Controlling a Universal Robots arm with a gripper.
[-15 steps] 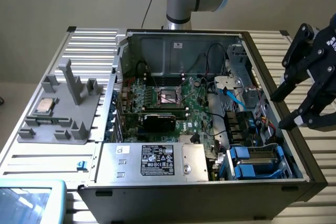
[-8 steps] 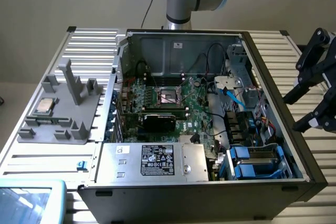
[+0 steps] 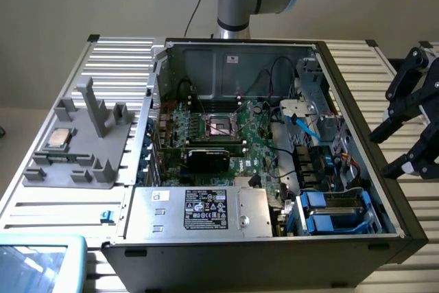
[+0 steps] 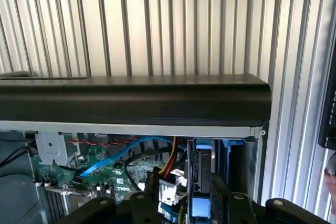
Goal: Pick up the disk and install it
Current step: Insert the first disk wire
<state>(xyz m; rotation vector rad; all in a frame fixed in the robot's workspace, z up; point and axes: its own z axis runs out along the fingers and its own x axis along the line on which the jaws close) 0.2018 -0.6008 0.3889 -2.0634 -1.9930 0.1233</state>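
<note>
Table (image 3: 116,53) of ribbed, matt bare metal; computer case (image 4: 131,100) rim smooth black, faint sheen; disk (image 3: 339,202) rails glossy blue plastic; holder (image 3: 75,159) matt grey plastic.

Looking over the black case wall (image 4: 136,98), which runs straight across the ribbed aluminium table (image 4: 157,19). Inside the case there's a green motherboard (image 4: 58,174) with a blue SATA cable (image 4: 113,158) draped over it, and red and yellow wires (image 4: 169,158) just beside that. The disk (image 4: 202,169) stands on edge in the corner bay, blue carrier tab (image 4: 199,203) facing the camera. The gripper (image 4: 185,178) has its black fingers (image 4: 152,184) spread apart. The disk shows in the gap, probably untouched.
</note>
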